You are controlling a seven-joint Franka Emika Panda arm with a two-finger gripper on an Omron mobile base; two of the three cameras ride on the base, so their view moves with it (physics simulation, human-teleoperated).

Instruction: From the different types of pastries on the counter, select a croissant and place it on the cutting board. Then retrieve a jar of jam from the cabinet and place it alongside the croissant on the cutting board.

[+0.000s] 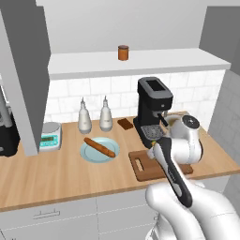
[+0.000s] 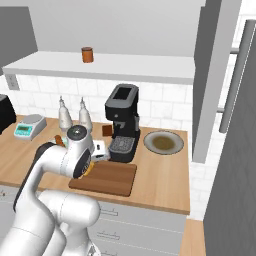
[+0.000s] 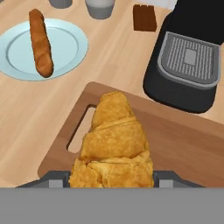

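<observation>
The golden croissant (image 3: 114,144) sits between my gripper's (image 3: 111,180) fingers, which are shut on it. It hangs over the handle end of the dark cutting board (image 3: 183,148), in the air clear of it. In the base views the board (image 1: 140,168) (image 2: 112,181) lies on the counter (image 1: 47,173) in front of the coffee machine, with my arm's wrist over its left end in the right view and my arm over its right part in the left view. An orange sliver of the croissant (image 2: 89,170) peeks from under the hand. The jam jar (image 1: 123,52) (image 2: 87,54) stands on the cabinet shelf (image 1: 164,61).
A baguette stick (image 1: 99,146) (image 3: 40,43) lies on a pale blue plate (image 1: 89,155). The dark brown square (image 1: 125,123) (image 3: 145,18) is beside the black coffee machine (image 1: 153,108) (image 3: 192,65). Two white bottles (image 1: 84,117) and a scale (image 1: 50,135) stand behind. A second plate (image 2: 163,142) is at the right.
</observation>
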